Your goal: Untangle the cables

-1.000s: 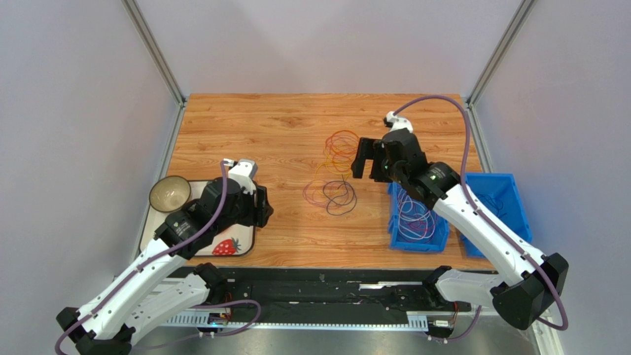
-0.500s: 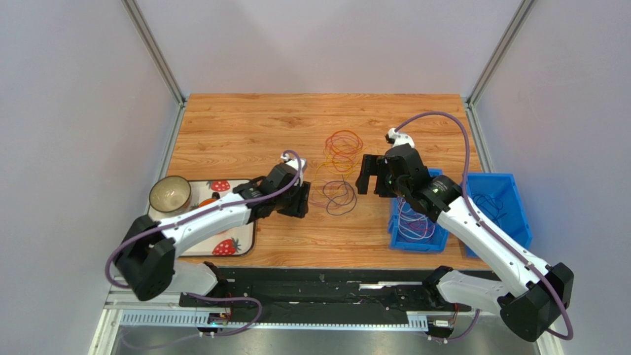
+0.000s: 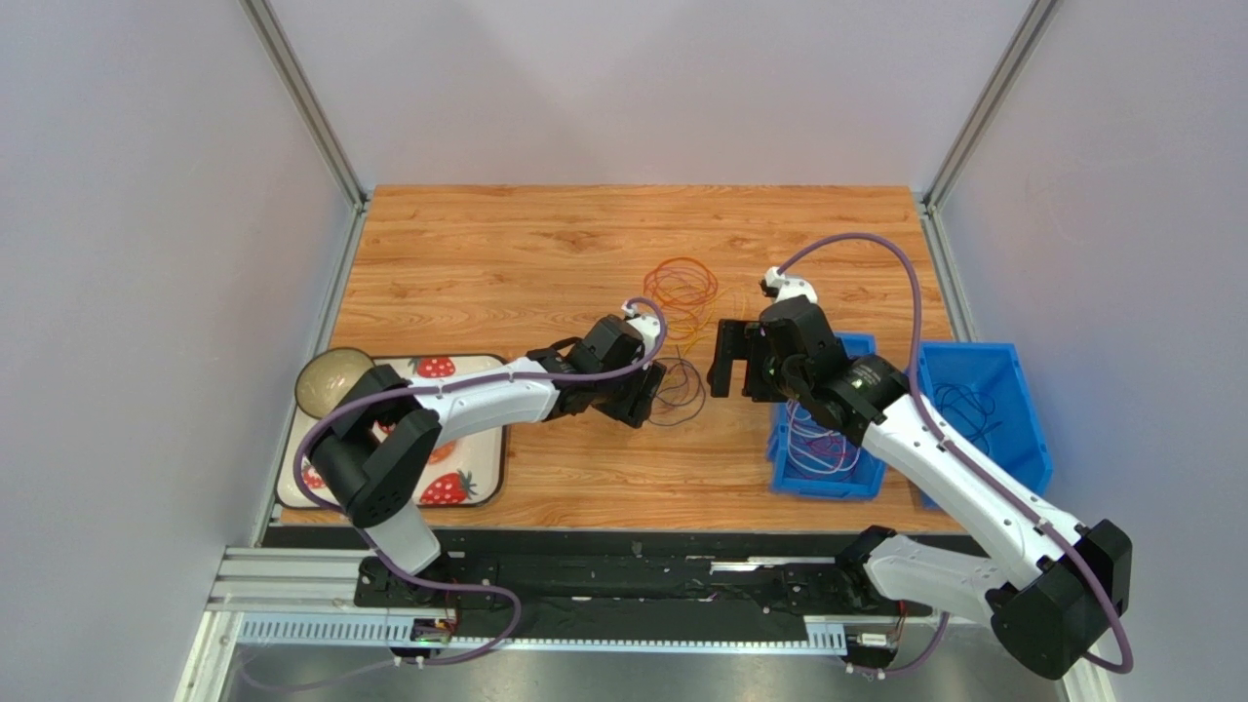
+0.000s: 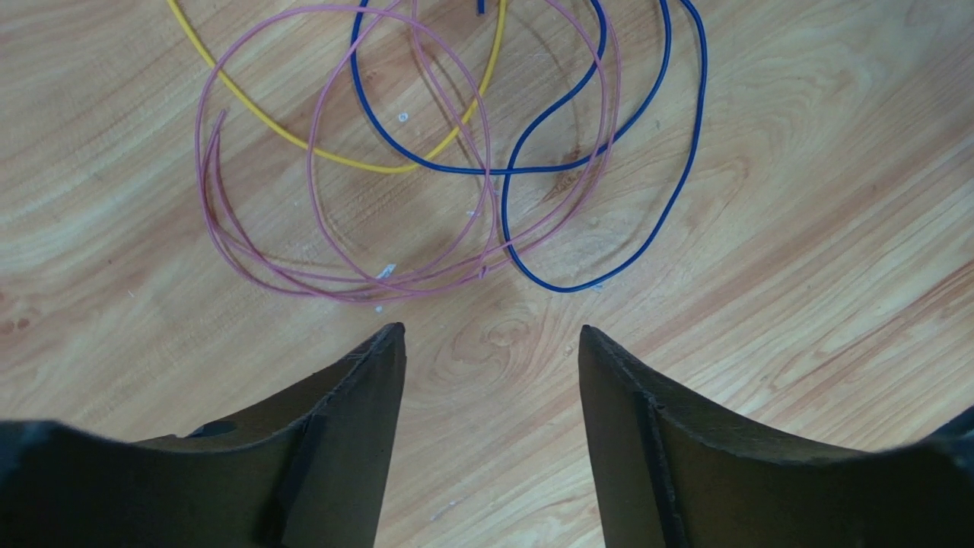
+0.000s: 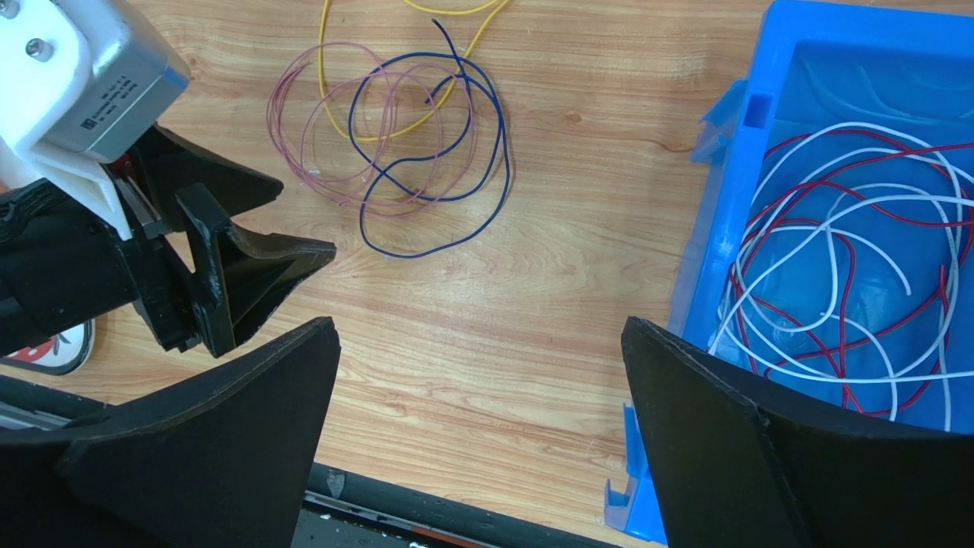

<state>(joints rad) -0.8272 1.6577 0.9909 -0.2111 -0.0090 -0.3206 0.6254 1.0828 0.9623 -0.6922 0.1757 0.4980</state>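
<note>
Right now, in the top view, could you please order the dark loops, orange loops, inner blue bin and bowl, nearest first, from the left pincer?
1. dark loops, beside the left pincer
2. orange loops, farther back
3. inner blue bin, right
4. bowl, far left

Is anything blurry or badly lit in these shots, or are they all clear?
Top view: soft, even light on the table, no glare; the cables are thin but can be told apart by colour. Left wrist view: pink cable and blue cable sharp, faint shadows beneath; left gripper dark, little detail. Right wrist view: blue bin crisp and bright; right gripper nearly black.
</note>
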